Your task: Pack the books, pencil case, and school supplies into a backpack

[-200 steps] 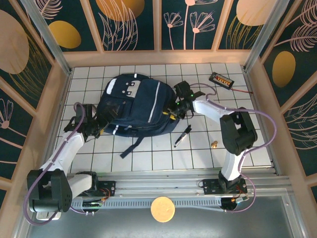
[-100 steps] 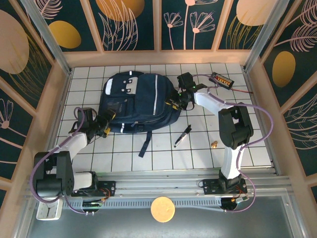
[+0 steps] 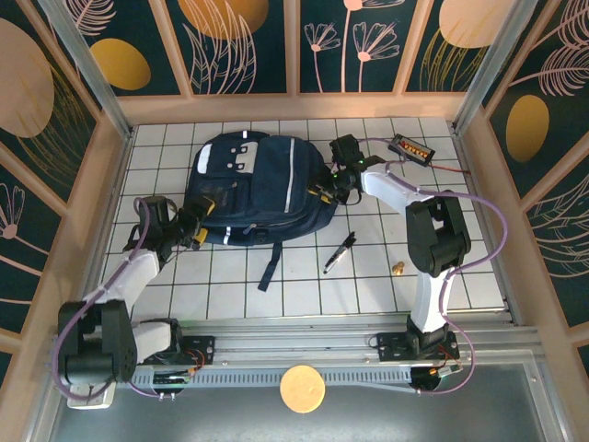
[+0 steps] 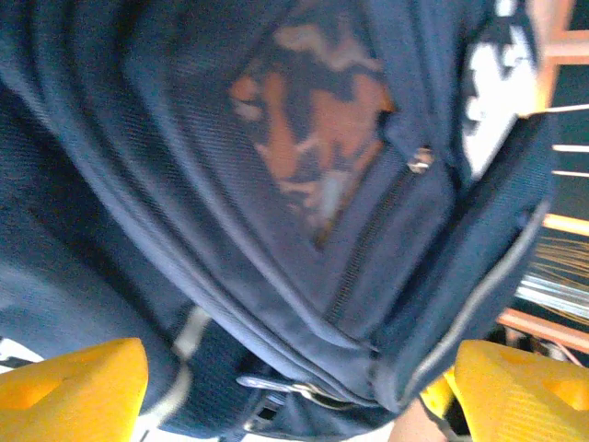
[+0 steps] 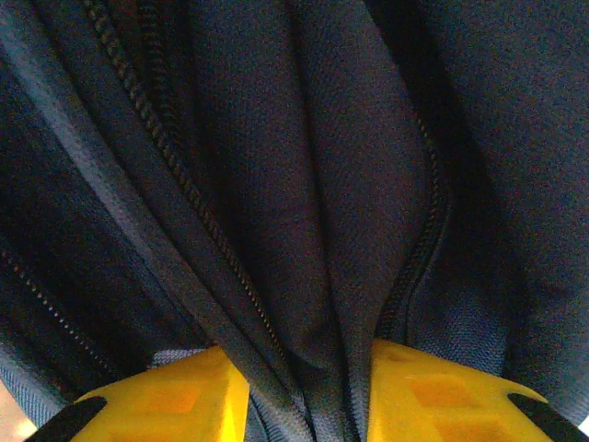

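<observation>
**Two grippers at a soft, floppy backpack**

On the left, the left gripper (image 3: 196,230) is at the near-left corner of the backpack (image 3: 262,184). Its yellow fingers (image 4: 74,387) are spread wide apart, with the blue cloth and a zipper (image 4: 368,249) right in front of them and nothing squeezed. The backpack lies flat on the white tiles (image 3: 304,295) in the middle. It looks big and soft, so it would likely sag and bunch up when pulled. A thick seam, a zipper edge or a strap looks like a better spot to hold than the smooth cloth. On the right, the right gripper (image 3: 327,191) is at the bag's right side, and its jaws pinch a fold of the cloth next to a zipper line. The black pen (image 3: 339,251) lies on the tiles near the bag, apart from both grippers.
</observation>
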Motion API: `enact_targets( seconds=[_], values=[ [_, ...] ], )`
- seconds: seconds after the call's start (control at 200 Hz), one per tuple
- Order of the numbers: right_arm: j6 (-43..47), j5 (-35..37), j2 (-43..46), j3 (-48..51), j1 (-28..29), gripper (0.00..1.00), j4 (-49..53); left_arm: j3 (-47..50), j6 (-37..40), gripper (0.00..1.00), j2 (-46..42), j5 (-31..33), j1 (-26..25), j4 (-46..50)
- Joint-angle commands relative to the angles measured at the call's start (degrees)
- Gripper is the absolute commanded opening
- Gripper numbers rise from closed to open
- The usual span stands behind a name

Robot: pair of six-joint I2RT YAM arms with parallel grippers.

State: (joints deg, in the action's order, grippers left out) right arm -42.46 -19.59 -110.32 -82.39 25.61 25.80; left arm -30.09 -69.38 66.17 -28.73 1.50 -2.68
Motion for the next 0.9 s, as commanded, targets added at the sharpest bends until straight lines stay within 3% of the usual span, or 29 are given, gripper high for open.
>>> enact_targets(
  seconds=[0.0,0.175,0.365,0.891],
  values=[
    [0.4,-1.0,-0.8,1.3,-0.2,0.37,-1.2,4.0,-7.2,0.86,-1.9,-2.9,-0.2,-1.8],
    [0.3,-1.1,-0.7,1.6,-0.2,0.36,-1.3,4.3,-7.8,0.85,0.3,-1.9,-0.2,-4.7],
    [0.3,-0.8,0.4,3.2,-0.1,0.36,-1.3,5.6,-11.1,0.82,8.0,-2.0,-0.2,-16.4],
    [0.6,0.4,0.7,4.2,-0.2,0.36,-0.2,0.5,-10.8,0.74,19.3,-1.6,-0.2,-22.0]
  ],
)
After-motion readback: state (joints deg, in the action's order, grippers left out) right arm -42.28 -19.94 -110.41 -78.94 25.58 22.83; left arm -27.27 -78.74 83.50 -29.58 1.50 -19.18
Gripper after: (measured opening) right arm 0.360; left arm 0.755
